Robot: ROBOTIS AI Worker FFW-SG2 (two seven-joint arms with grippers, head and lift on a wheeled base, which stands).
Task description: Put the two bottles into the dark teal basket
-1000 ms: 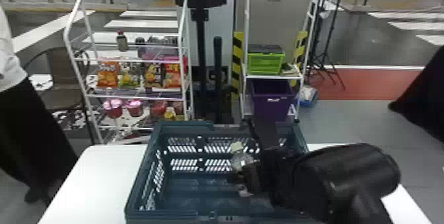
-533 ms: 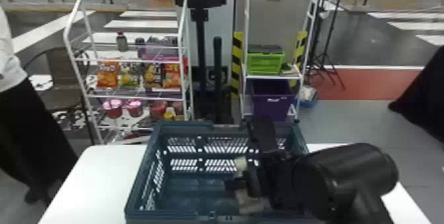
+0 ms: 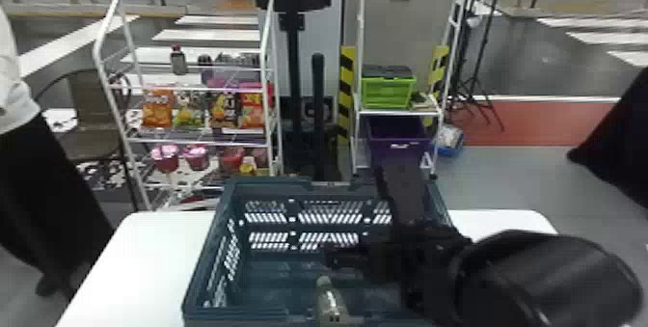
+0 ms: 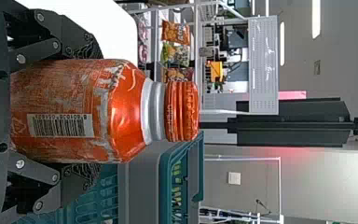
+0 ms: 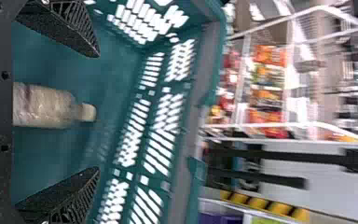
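Note:
Over the inside of the dark teal basket [image 3: 226, 186] is my right gripper [image 3: 332, 256], seen in the head view. A pale bottle with a greenish-white cap [image 3: 331, 302] is in the basket, nearer its front side. In the right wrist view my right gripper [image 5: 95, 112] stands open, and the pale bottle [image 5: 46, 106] shows between and behind its spread fingers. The left wrist view has my left gripper [image 4: 81, 109] shut on an orange bottle [image 4: 126, 112] with an orange cap, the basket's edge [image 4: 182, 163] beyond it.
The basket stands on a white table [image 3: 140, 249]. Behind the table are a white shelf rack [image 3: 193, 143] with snack bags and cups, and a second rack with a green crate [image 3: 388, 90] and a purple bin [image 3: 398, 138]. A person stands at the left.
My right gripper has let go of the pale bottle, which went lower and toward the front of the basket. The gripper's fingers have parted from it.

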